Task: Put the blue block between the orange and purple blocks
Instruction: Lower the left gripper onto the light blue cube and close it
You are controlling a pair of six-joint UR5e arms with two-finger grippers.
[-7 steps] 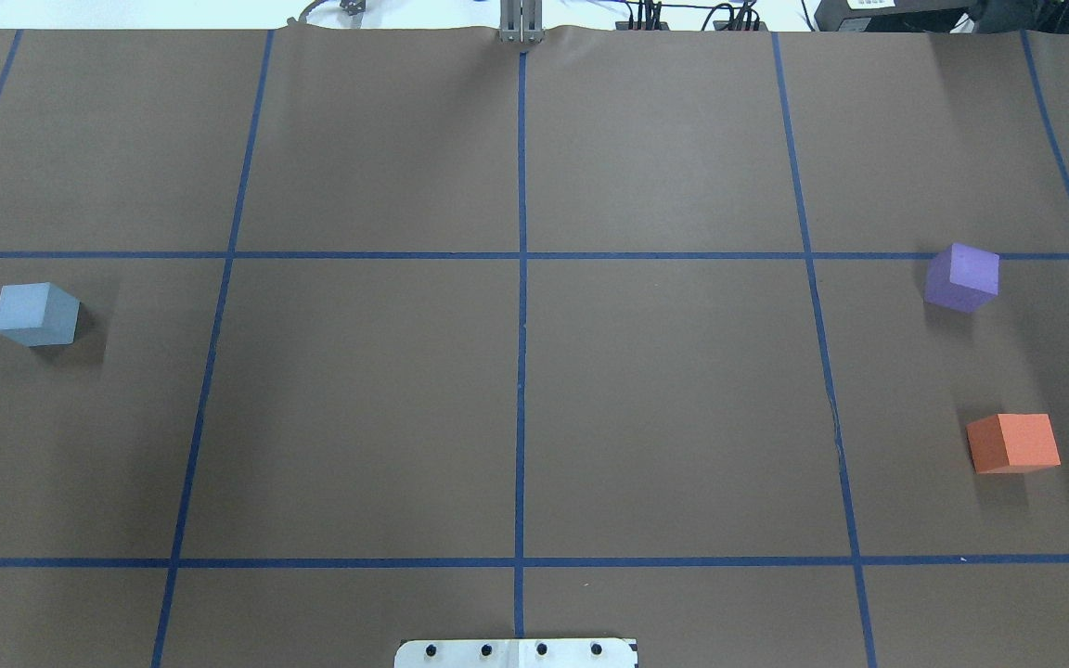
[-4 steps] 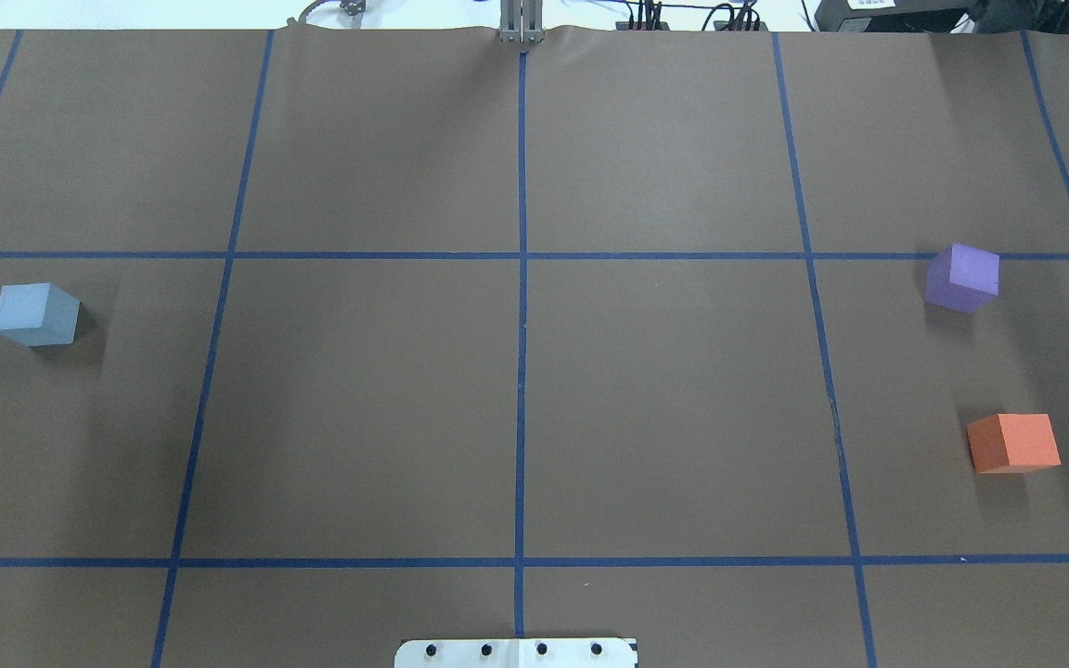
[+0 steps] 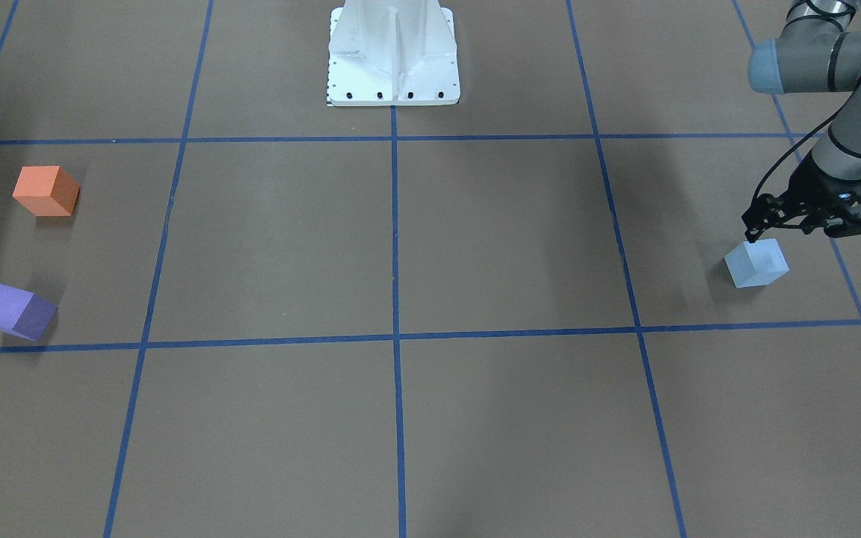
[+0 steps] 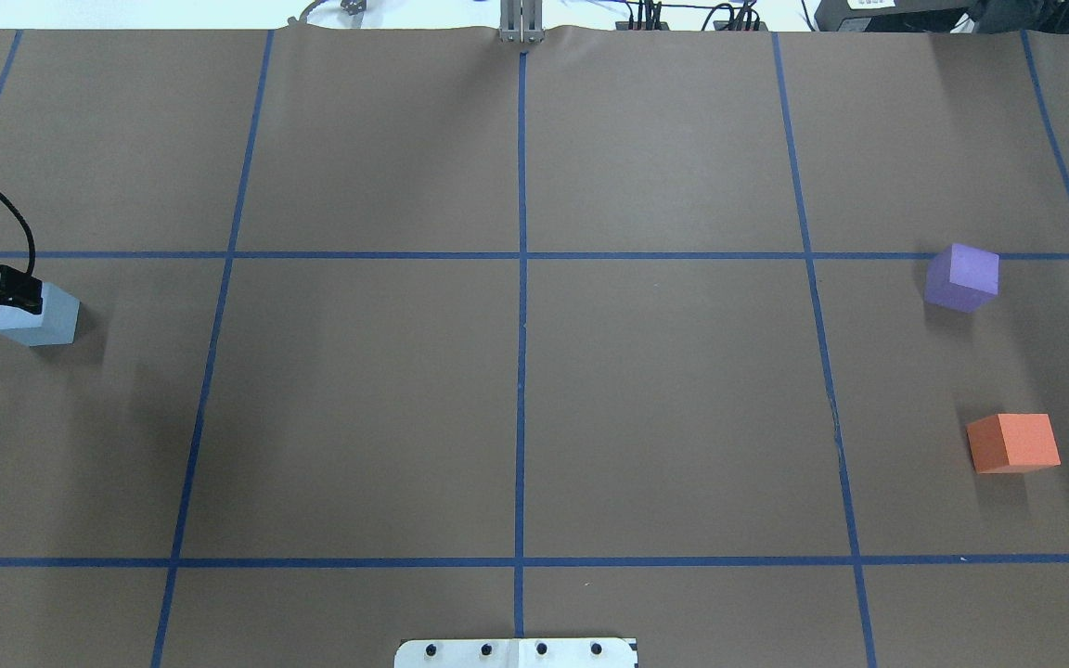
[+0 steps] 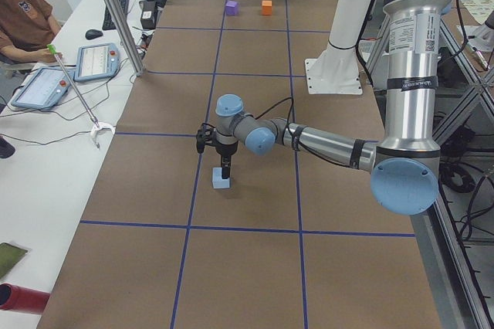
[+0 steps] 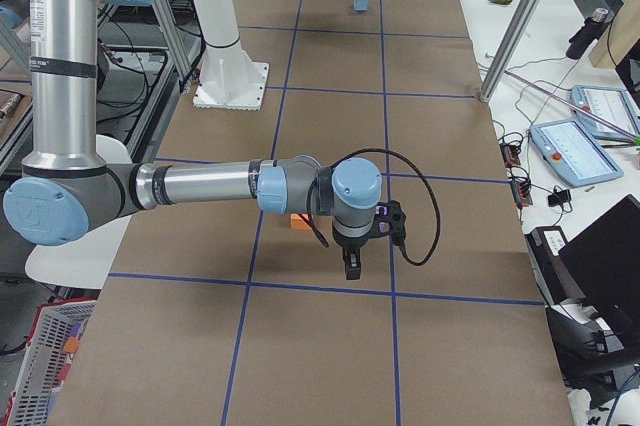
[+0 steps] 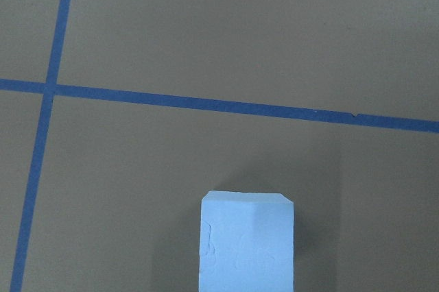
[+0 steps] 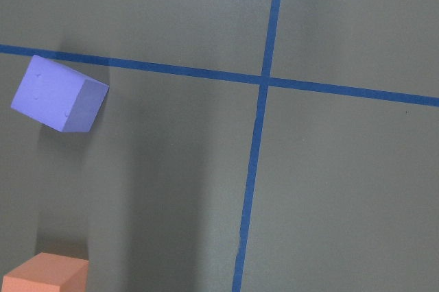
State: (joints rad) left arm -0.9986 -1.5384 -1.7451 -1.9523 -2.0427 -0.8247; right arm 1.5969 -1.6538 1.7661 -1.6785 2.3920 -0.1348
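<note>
The pale blue block (image 4: 36,315) sits at the table's left side and also shows in the front view (image 3: 755,263). My left gripper (image 3: 819,228) hovers just above it, offset toward the table's left edge, jaws spread open and empty. One fingertip (image 4: 29,297) overlaps the block's top. The left wrist view shows the block (image 7: 247,244) at the bottom centre. The purple block (image 4: 962,276) and orange block (image 4: 1013,443) stand apart at the far right. My right gripper (image 6: 352,268) hangs near them, empty but seen only from the side, so I cannot tell whether it is open.
The white robot base plate (image 4: 516,652) is at the near middle edge. Blue tape lines (image 4: 521,325) grid the brown table. An operator's bench with tablets (image 5: 96,61) and a metal pole (image 5: 116,12) run along the far side.
My left gripper has come into the overhead view from the left edge and now stands over the blue block. No block has moved.
</note>
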